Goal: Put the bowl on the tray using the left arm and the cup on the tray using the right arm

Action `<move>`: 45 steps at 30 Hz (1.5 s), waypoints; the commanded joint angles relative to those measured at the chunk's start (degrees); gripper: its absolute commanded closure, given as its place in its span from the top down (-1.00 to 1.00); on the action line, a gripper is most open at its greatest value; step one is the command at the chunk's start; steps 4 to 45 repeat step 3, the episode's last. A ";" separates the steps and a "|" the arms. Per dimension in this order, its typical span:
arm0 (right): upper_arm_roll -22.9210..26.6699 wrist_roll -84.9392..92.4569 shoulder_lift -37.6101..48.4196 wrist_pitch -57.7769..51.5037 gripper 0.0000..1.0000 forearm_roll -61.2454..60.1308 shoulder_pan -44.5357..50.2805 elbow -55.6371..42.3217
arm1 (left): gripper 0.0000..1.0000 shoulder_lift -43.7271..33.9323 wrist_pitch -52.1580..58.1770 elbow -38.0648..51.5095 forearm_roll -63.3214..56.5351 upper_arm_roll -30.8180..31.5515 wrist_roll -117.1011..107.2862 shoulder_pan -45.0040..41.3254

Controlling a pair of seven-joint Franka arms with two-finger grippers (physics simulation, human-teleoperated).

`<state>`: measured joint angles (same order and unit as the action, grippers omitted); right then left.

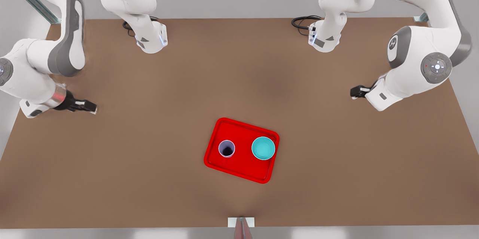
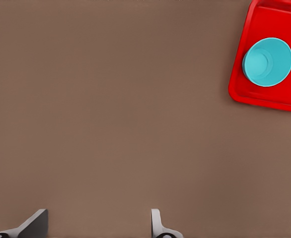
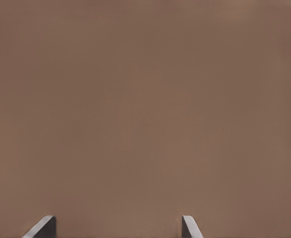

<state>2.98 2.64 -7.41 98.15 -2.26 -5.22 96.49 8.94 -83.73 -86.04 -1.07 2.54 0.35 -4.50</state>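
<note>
Left wrist view has the left gripper point(image 2: 98, 225) with its two fingers spread wide and nothing between them, hanging over bare brown counter point(image 2: 110, 109). Farther off in that view the turquoise bowl point(image 2: 267, 62) sits upright inside a corner of the red tray point(image 2: 240, 91). In the front view the same gripper point(image 1: 355, 92) is at the front view's right, well apart from the tray.

The right gripper point(image 3: 116, 228) is likewise spread and empty above plain counter in the right wrist view. In the front view it point(image 1: 88, 107) is at the front view's left, also well away from the tray.

On the counter point(image 1: 149, 156) between the two arms lies the tray point(image 1: 243, 164), slightly turned. The bowl point(image 1: 263, 148) stands on its half toward the front view's right, and the lavender cup point(image 1: 226, 148) stands upright on the other half, its inside dark. Bowl and cup are apart, with bare red tray floor between them.
</note>
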 commanded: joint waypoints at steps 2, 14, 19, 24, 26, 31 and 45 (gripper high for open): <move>-0.25 -0.09 -1.20 -3.31 1.00 -0.03 2.41 -2.53 | 1.00 -0.15 -0.03 -0.01 -0.33 0.00 0.00 -0.16; -0.34 -0.53 -1.20 -3.49 1.00 0.06 2.41 -2.44 | 1.00 -0.06 -0.03 -0.01 -0.33 -0.08 -0.09 -0.16; -0.34 -0.53 -1.20 -3.49 1.00 0.06 2.41 -2.44 | 1.00 -0.06 -0.03 -0.01 -0.33 -0.08 -0.09 -0.16; -0.34 -0.53 -1.20 -3.49 1.00 0.06 2.41 -2.44 | 1.00 -0.06 -0.03 -0.01 -0.33 -0.08 -0.09 -0.16; -0.34 -0.53 -1.20 -3.49 1.00 0.06 2.41 -2.44 | 1.00 -0.06 -0.03 -0.01 -0.33 -0.08 -0.09 -0.16; -0.34 -0.53 -1.20 -3.49 1.00 0.06 2.41 -2.44 | 1.00 -0.06 -0.03 -0.01 -0.33 -0.08 -0.09 -0.16; -0.34 -0.53 -1.20 -3.49 1.00 0.06 2.41 -2.44 | 1.00 -0.06 -0.03 -0.01 -0.33 -0.08 -0.09 -0.16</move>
